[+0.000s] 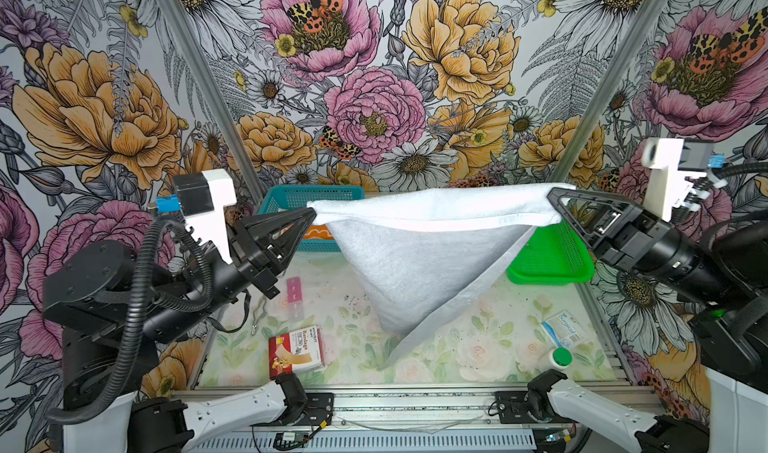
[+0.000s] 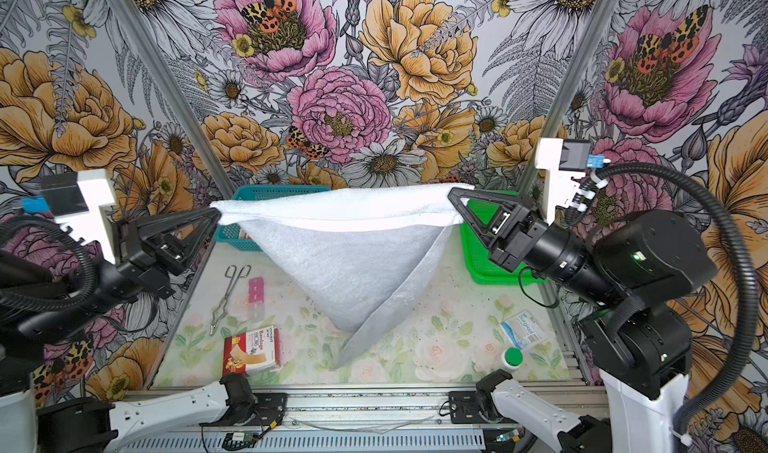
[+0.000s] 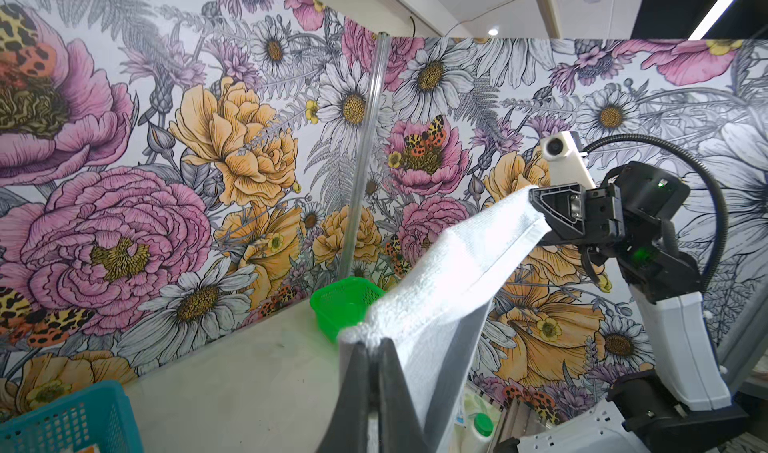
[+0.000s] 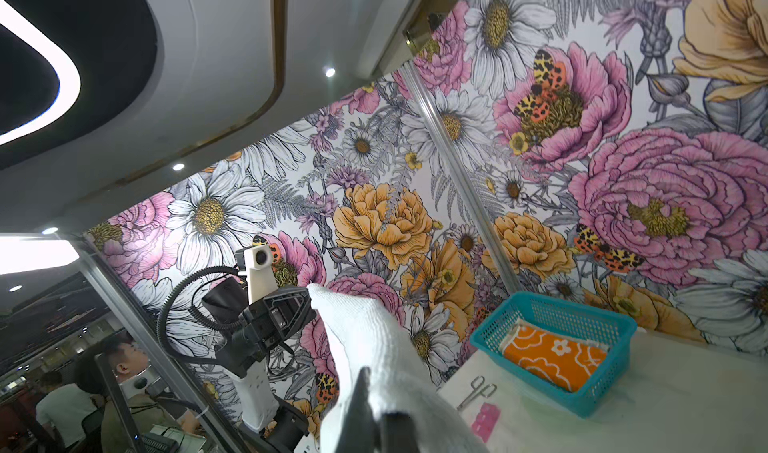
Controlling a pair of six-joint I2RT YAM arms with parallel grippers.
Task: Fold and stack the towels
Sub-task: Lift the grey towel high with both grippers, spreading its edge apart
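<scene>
Both top views showed the grey towel (image 1: pixel 415 272) stretched above the table (image 1: pixel 478 347), left end effector (image 1: pixel 309 214) and right end effector (image 1: pixel 555 197) each clenched on a corner; lowering evenly should keep it flat.

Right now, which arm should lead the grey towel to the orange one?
Left, probably: the left gripper is beside the blue basket holding the orange towel; the right gripper is by the green basket.

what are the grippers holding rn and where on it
The grey towel, stretched between them: left gripper pinches one end of its top edge, right gripper the other end; the rest hangs in a point.
</scene>
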